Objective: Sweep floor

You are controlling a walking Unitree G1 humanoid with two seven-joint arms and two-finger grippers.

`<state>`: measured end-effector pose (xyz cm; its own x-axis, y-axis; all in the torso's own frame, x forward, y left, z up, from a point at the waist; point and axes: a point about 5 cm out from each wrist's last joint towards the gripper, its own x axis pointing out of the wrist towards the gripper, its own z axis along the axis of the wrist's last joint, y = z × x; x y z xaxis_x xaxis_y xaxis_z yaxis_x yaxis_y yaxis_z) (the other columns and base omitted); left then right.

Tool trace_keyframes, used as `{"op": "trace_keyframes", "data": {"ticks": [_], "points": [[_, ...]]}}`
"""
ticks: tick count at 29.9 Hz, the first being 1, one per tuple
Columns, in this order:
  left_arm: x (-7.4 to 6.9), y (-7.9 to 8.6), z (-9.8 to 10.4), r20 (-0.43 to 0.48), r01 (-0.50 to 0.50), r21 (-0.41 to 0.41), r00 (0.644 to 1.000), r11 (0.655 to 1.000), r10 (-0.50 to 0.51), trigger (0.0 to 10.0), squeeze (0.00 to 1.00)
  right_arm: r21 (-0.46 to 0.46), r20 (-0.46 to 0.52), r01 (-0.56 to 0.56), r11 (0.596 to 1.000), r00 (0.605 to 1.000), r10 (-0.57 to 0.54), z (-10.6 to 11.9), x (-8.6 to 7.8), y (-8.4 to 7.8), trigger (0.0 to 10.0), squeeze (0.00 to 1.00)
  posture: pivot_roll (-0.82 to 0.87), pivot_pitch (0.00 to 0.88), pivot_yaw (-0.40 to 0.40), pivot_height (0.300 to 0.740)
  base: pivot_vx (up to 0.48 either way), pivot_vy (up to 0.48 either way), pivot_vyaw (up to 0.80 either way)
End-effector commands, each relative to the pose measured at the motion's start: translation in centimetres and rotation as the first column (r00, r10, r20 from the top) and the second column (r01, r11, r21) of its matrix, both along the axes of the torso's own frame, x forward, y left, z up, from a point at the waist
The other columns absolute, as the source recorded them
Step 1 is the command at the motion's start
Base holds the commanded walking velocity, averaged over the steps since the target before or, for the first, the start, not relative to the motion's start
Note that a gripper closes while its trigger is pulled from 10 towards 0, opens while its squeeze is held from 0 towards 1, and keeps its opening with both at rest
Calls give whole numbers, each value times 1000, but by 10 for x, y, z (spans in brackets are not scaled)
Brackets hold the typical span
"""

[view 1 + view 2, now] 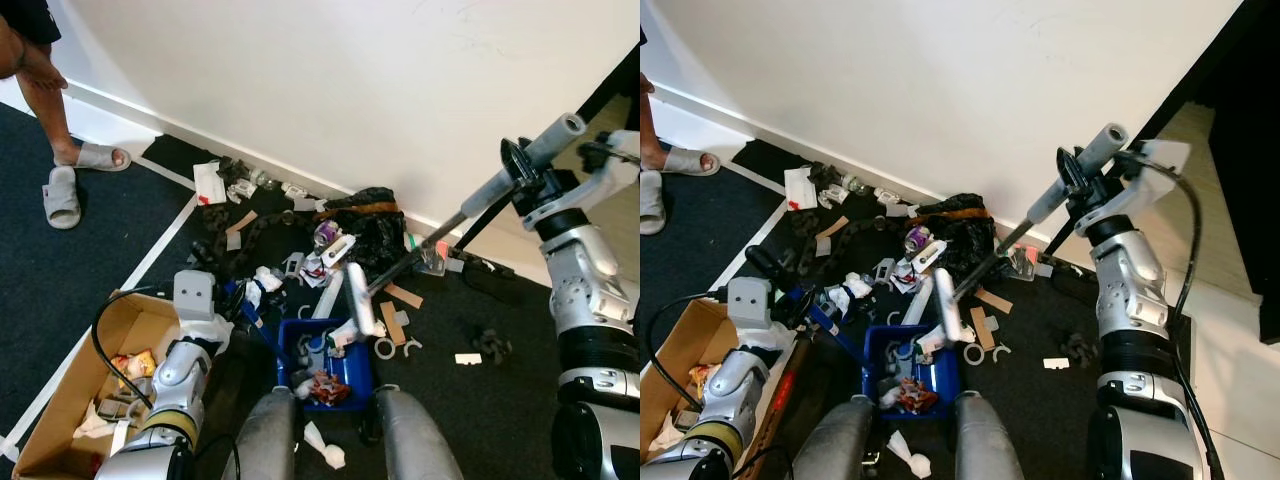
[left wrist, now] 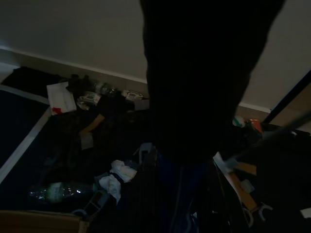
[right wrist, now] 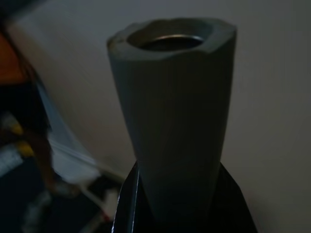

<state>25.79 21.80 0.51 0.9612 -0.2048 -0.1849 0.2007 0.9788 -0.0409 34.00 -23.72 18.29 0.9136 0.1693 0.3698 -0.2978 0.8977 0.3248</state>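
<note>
My right gripper (image 1: pixel 522 168) is shut on a grey broom handle (image 1: pixel 500 185), whose hollow top end (image 3: pixel 172 111) shows close up in the right wrist view. The handle slants down to a white broom head (image 1: pixel 358 298) that rests in the litter. A blue dustpan (image 1: pixel 340 372) lies on the dark carpet between my knees, with scraps inside. Its blue handle (image 1: pixel 256 322) runs up to my left gripper (image 1: pixel 222 296), which is shut on it. Litter (image 1: pixel 300 262) of paper, plastic, cardboard strips and a black bag (image 1: pixel 375 228) is heaped along the wall.
An open cardboard box (image 1: pixel 60 385) with rubbish stands at my left. A person's feet in grey slippers (image 1: pixel 62 195) are at the far left. The white wall (image 1: pixel 350 90) is close ahead. White tape lines (image 1: pixel 150 255) cross the carpet. A plastic bottle (image 2: pixel 60 190) lies near the box.
</note>
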Motion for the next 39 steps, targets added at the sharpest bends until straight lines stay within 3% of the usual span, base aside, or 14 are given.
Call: {"op": "trace_keyframes", "data": {"ticks": [1, 5, 9, 12, 15, 23, 29, 33, 39], "points": [[-5, -3, -4, 0, -9, 6, 1000, 1000, 9, 10000, 0, 118, 91, -7, 993, 996, -4, 16, -6, -9, 10000, 0, 46, 174, -86, 740, 0, 0, 0], [-4, -6, -4, 3, -13, 9, 1000, 1000, 13, 10000, 0, 132, 105, -3, 991, 994, -11, 21, -7, -14, 10000, 0, 43, 177, -87, 740, 0, 0, 0], [-3, -10, -4, 5, -24, 17, 1000, 1000, 24, 10000, 0, -46, 98, 29, 999, 995, -24, 26, -8, -16, 10000, 0, 39, 187, -91, 740, 0, 0, 0], [-3, -11, -4, 6, -24, 20, 1000, 1000, 24, 10000, 0, -109, 91, 31, 994, 996, -21, 26, -8, -16, 10000, 0, 39, 187, -91, 740, 0, 0, 0], [-3, -15, -6, 4, -27, 34, 1000, 999, 27, 10000, 0, -284, 66, 18, 959, 998, 1, 29, -10, -14, 10000, 0, 36, 192, -91, 740, 0, 0, 0], [-2, -20, -6, 7, -31, 40, 1000, 999, 30, 10000, 0, -363, 36, -35, 931, 998, 52, 26, -11, -7, 10000, 0, 33, 200, -92, 740, 0, 0, 0], [0, -23, -4, 18, -38, 44, 999, 998, 37, 10000, 0, -437, -55, -117, 892, 993, 104, -5, -11, 13, 10000, 0, 36, 206, -93, 740, 0, 0, 0], [2, -26, -3, 25, -42, 43, 999, 998, 41, 10000, 0, -474, -169, -193, 859, 977, 126, -46, -16, 33, 10000, 0, 39, 219, -92, 740, 0, 0, 0], [3, -27, -2, 36, -37, 42, 999, 998, 36, 10000, 0, -498, -194, -224, 837, 970, 144, -54, -18, 41, 10000, 0, 46, 229, -89, 740, 0, 0, 0]]}}
